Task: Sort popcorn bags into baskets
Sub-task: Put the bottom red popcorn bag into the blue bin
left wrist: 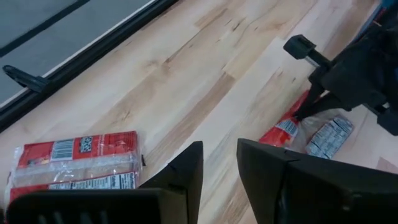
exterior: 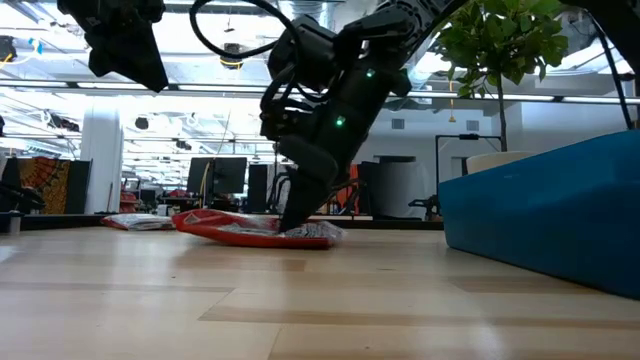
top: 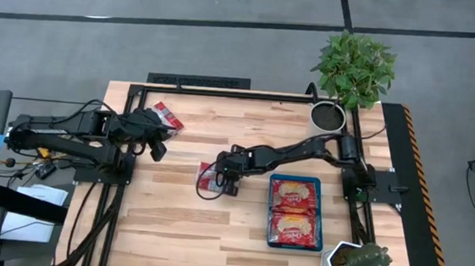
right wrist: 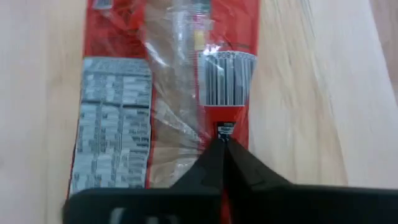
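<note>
One red popcorn bag [top: 207, 176] lies flat near the table's middle, and my right gripper [top: 223, 181] is shut on it near the end nearest the blue tray. The right wrist view shows this bag [right wrist: 168, 81] with its barcode and clear window. A second bag [top: 168, 117] rests flat by the far-left corner; it also shows in the left wrist view [left wrist: 74, 160]. My left gripper [left wrist: 219, 168] hovers open above the wood beside it, touching nothing. The blue tray [top: 318, 216] on the right holds two bags [top: 293, 210]. My right gripper pinches the bag's upper face, in from the end edge, just below the barcode [right wrist: 224, 129], between its two fingertips. The fingers [exterior: 297, 205] come down from above, slanting from the table's right side. The bag [exterior: 250, 230] lies on the table.
A white pot with a leafy plant [top: 353, 70] stands at the far-right corner, and another pot with a cactus [top: 355, 263] at the near-right corner. A black frame [top: 224, 92] borders the table. Bare wood lies between the tray and the left arm.
</note>
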You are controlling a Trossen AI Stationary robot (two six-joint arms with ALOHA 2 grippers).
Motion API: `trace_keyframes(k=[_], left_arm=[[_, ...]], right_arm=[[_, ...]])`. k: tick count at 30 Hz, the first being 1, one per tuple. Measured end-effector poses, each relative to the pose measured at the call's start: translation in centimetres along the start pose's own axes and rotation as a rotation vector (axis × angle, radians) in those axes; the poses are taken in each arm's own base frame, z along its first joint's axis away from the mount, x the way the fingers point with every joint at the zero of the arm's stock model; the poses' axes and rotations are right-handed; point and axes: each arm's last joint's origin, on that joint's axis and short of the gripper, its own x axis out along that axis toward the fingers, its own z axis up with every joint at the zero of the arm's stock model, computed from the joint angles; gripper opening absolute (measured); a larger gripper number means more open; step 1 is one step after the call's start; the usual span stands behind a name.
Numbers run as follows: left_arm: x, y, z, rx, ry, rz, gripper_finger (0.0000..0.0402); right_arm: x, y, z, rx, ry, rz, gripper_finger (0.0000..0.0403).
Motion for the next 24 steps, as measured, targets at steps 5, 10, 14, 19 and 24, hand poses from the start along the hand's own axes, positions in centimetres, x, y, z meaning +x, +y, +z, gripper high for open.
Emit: trace_keyframes(k=[5, 10, 14, 19, 24], left_arm=[[0.0, 0.0, 0.0, 0.004, -0.008, 0.017, 0.0087], [0.0, 0.1, 0.0, 0.006, -0.012, 0.026, 0.0087], [0.0, 0.1, 0.0, 0.011, -0.013, 0.026, 0.0087], [0.0, 0.1, 0.0, 0.014, -0.008, 0.028, 0.0087], [0.0, 0.1, 0.0, 0.013, -0.008, 0.029, 0.0087]], right_arm=[[-1.6, -0.5, 0.4, 0.036, -0.01, 0.011, 0.0008], [-5.7, -1.3, 1.9, 0.059, -0.11, 0.016, 0.0004], [-9.3, -1.8, 2.3, 0.089, -0.144, 0.019, 0.0004], [-14.5, -1.3, 1.3, 0.116, -0.104, 0.033, 0.0003], [-18.9, 1.0, -1.7, 0.13, 0.017, 0.057, 0.0003]])
